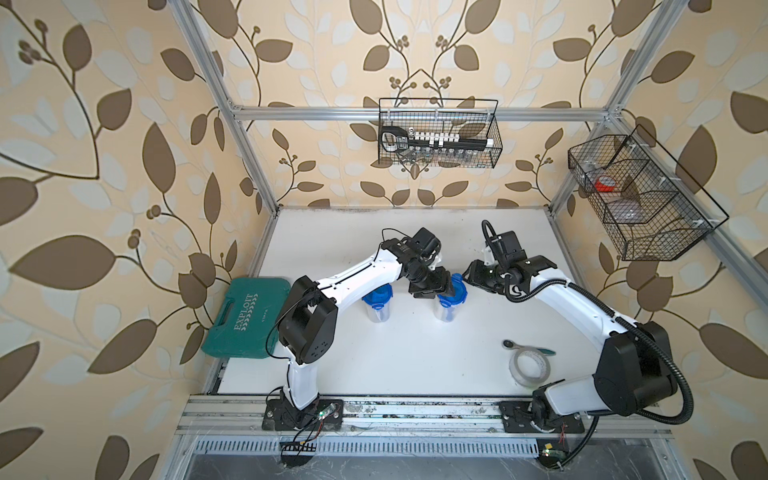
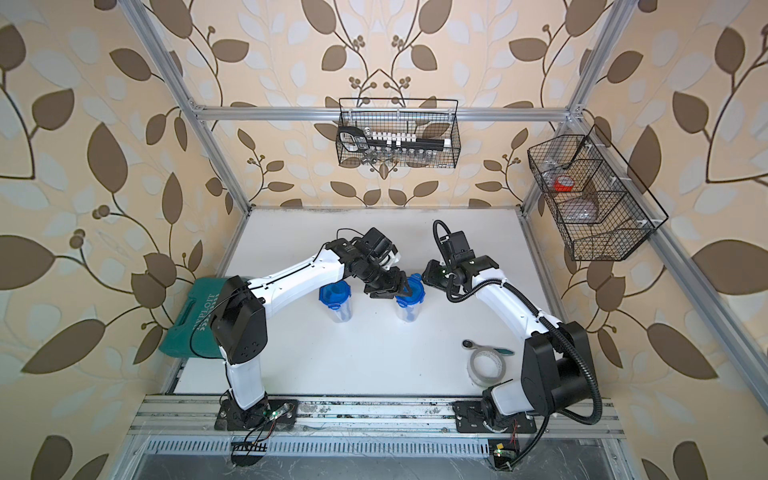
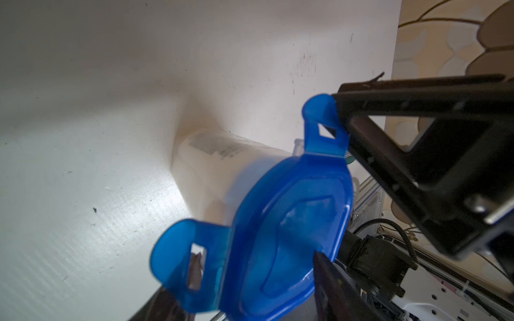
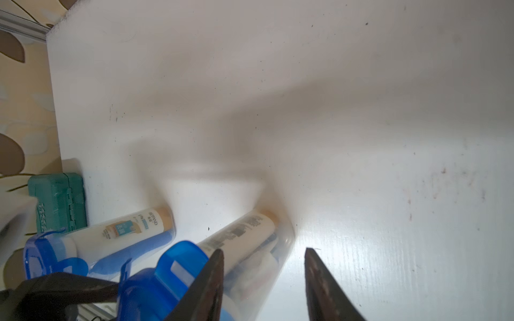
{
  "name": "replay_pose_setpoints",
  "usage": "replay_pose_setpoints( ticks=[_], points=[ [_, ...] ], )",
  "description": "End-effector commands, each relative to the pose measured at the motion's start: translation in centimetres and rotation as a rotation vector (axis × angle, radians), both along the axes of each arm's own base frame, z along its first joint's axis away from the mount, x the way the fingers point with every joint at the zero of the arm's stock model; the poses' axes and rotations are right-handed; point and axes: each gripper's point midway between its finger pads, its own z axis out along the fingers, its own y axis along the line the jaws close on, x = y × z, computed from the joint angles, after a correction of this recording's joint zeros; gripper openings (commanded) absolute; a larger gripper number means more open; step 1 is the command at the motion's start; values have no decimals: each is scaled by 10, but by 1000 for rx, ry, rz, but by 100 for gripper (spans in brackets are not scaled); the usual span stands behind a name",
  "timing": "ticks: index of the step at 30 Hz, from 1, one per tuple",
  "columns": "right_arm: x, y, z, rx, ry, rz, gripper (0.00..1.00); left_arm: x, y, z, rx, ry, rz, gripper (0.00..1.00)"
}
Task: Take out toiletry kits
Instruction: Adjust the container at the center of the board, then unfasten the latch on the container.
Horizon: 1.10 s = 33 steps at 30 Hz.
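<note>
A: What are the grippers doing?

B: The left gripper (image 3: pixel 326 180) is straddling the rim of the blue lid (image 3: pixel 278 222). Its jaws are standing about half apart, with one finger touching a raised latch tab (image 3: pixel 314 111). I cannot tell whether it is squeezing. The right gripper (image 4: pixel 263 250) is hanging open and empty just beside another tab (image 4: pixel 183 250).

A: Which step is that?

B: Unlatching, I judge. The lid is sitting on the clear jar (image 1: pixel 445 311), so nothing is coming out yet. The next move calls for freeing any tabs not yet released. Then the lid wants lifting straight off while one gripper is steadying the jar.

A: And the kits?

B: One toiletry kit (image 4: pixel 244 230) is standing inside that jar, directly below both grippers, its white bottle showing through the wall. The second toiletry kit (image 4: pixel 125 230) is waiting in the second jar (image 1: pixel 378 313), lidded, beside the left arm.
</note>
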Motion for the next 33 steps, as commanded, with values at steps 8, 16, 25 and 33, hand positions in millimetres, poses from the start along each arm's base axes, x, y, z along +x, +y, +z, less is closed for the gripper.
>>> replay_pose_setpoints(
  ticks=[8, 16, 25, 33],
  points=[
    [23, 22, 20, 58, -47, 78, 47, 3, -10, -14, -5, 23, 37, 66],
    [14, -23, 28, 74, -46, -5, 47, 5, 17, 10, 57, -54, 61, 73],
    [-35, -1, 46, 375, -112, 88, 39, 20, 37, 36, 33, -107, 55, 75],
    [-69, 20, 43, 737, -106, 113, 39, 34, 15, 35, -11, -94, -27, 74]
  ],
)
